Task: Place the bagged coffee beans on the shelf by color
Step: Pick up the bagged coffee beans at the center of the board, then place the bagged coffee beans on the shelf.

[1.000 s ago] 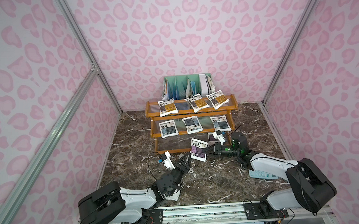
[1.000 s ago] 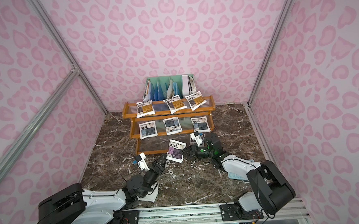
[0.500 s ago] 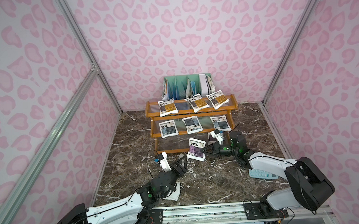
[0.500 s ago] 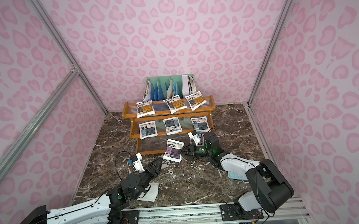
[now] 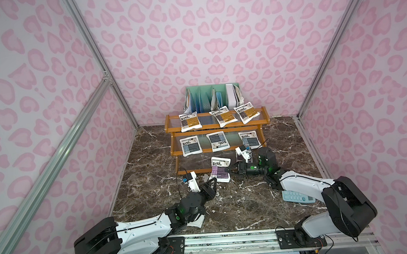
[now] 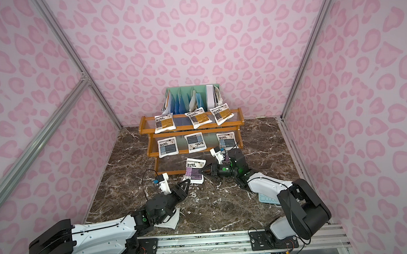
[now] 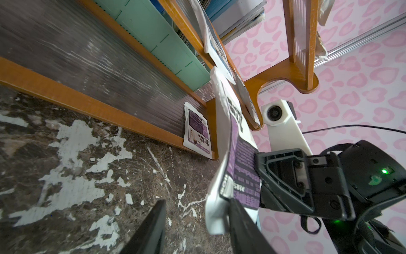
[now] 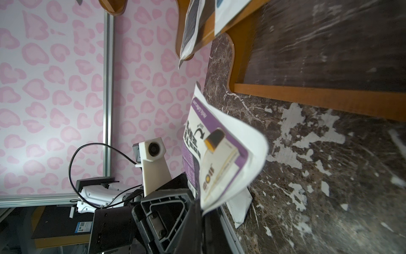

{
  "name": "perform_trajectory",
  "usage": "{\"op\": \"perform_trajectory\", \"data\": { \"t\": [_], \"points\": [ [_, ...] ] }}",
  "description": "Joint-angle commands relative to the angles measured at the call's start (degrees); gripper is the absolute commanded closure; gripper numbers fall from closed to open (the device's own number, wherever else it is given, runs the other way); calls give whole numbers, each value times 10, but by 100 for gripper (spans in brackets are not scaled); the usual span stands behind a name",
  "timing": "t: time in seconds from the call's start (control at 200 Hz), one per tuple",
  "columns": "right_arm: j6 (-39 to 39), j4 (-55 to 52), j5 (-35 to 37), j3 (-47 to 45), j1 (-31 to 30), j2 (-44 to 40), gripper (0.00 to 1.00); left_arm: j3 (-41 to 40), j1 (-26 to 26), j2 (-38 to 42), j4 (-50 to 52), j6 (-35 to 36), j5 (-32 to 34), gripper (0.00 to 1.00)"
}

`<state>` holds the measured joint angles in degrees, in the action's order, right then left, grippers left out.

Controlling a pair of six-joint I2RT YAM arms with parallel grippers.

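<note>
Rack behind shelf; top pouches x3 on top tier, mid pouches x3 on mid; front pouch before shelf; calculator front-rt.

Bottom tier of the shelf is bare leftward; a purple pouch hangs before its middle.

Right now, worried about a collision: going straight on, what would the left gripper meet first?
Likely the purple pouch that the right gripper holds; it hangs just ahead of the open left gripper.
</note>
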<state>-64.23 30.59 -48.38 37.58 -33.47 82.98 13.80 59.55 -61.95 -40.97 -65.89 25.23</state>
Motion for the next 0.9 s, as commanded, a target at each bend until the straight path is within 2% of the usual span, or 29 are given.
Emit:
{"op": "perform_trajectory", "data": {
  "t": [0.0,0.18,0.32,0.435,0.51,0.655,0.895],
  "points": [
    [12,-4,-6,6,-1,-2,100,0,-5,-3,-59,1,-20,70],
    [17,-10,-10,7,0,5,100,2,-13,34,-28,22,-23,100],
    [22,-19,-14,11,0,10,100,-5,-18,65,13,21,-2,100],
    [71,-100,-3,36,1,1,68,-24,-26,66,14,1,17,100],
    [125,-169,26,55,4,-20,60,-28,-33,54,-5,1,16,100],
    [199,-271,78,71,19,-71,57,-11,-48,8,-38,19,2,100],
    [236,-335,80,41,71,-141,58,5,-90,-131,-184,14,-61,100]
  ]
}}
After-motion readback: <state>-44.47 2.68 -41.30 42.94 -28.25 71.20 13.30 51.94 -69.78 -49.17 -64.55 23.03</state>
